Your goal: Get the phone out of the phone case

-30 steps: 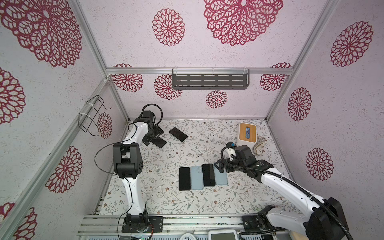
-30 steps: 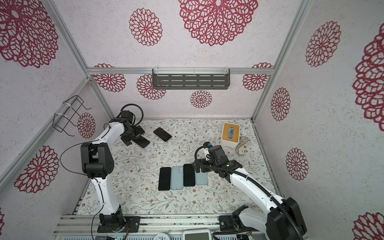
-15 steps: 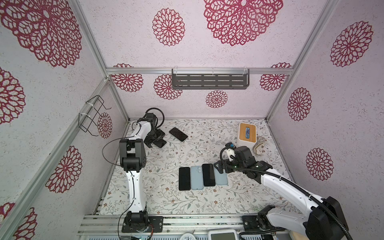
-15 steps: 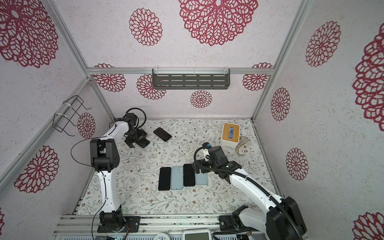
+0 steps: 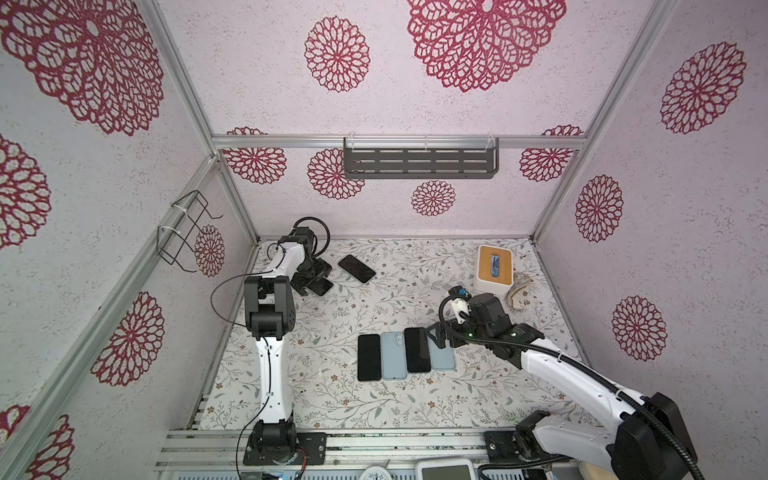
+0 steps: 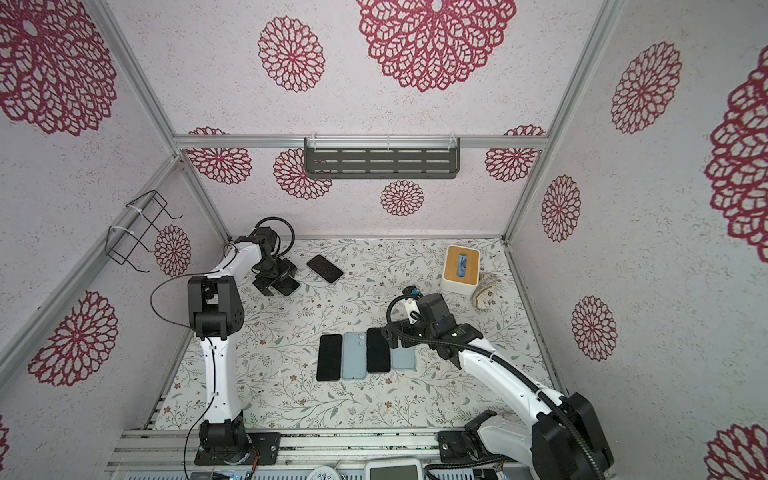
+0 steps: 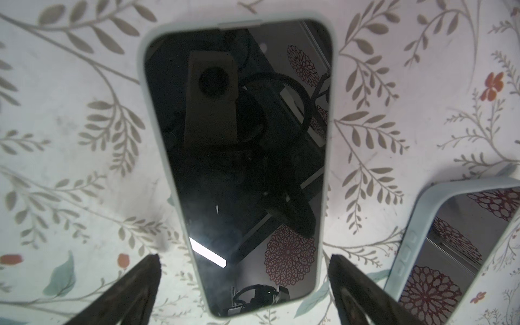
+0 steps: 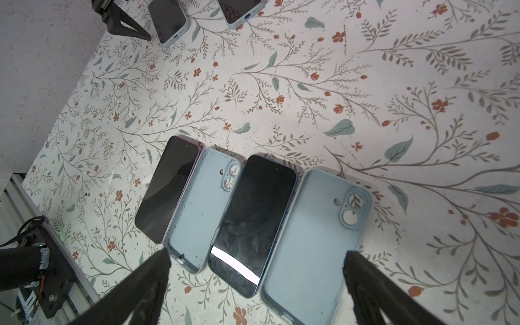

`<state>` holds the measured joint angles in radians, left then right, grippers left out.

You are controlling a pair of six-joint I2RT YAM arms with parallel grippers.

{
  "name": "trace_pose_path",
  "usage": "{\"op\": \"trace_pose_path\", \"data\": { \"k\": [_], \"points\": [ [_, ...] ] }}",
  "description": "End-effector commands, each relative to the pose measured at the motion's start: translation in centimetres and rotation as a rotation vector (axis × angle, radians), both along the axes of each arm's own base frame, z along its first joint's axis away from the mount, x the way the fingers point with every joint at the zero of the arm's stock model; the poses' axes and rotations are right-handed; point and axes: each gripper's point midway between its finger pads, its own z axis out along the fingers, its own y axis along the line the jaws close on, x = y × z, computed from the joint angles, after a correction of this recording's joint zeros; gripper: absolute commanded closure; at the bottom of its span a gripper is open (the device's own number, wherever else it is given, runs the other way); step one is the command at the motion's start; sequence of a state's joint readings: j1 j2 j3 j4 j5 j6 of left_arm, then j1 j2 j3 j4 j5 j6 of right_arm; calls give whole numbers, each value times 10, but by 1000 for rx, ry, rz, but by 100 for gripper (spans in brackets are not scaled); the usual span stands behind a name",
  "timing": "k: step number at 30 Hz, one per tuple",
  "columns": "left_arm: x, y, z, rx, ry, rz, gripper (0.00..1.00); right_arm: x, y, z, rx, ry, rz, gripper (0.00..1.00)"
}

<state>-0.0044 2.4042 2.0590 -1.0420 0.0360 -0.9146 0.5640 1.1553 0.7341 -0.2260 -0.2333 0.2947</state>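
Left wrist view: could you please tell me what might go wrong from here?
1. The open left gripper straddles the pale-cased black phone lying flat; closing may clamp case and phone together.
2. A second pale-cased phone lies close; a finger could nudge it.
3. The open right gripper hovers over the light blue empty case; descending could knock it askew.

White textured walls (image 5: pixel 257 75) with red mandala prints, aluminium frame rails (image 5: pixel 291 141), grey slotted shelf (image 5: pixel 419 163) on back wall, floral-print tabletop (image 5: pixel 374 415).
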Motion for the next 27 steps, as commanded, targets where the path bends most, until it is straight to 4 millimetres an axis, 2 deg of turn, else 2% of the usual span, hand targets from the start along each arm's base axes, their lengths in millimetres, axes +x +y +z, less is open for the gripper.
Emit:
{"op": "trace_pose_path", "data": {
  "k": [1,6,12,20,25,27],
  "points": [
    [-1,-3,-9,5,35,4,3,-1,9,13,36,-51,49,1],
    [3,-9,-15,16,39,-5,3,-2,8,13,30,-60,55,1],
    [-2,-7,-22,75,105,-3,3,-2,10,11,36,-60,62,1],
    [-11,10,-23,165,156,54,3,0,16,16,55,-72,84,1],
    [-15,17,-30,172,180,82,0,2,23,14,67,-52,102,1],
    [-13,18,-34,166,180,90,2,4,26,15,71,-46,110,1]
  ]
}}
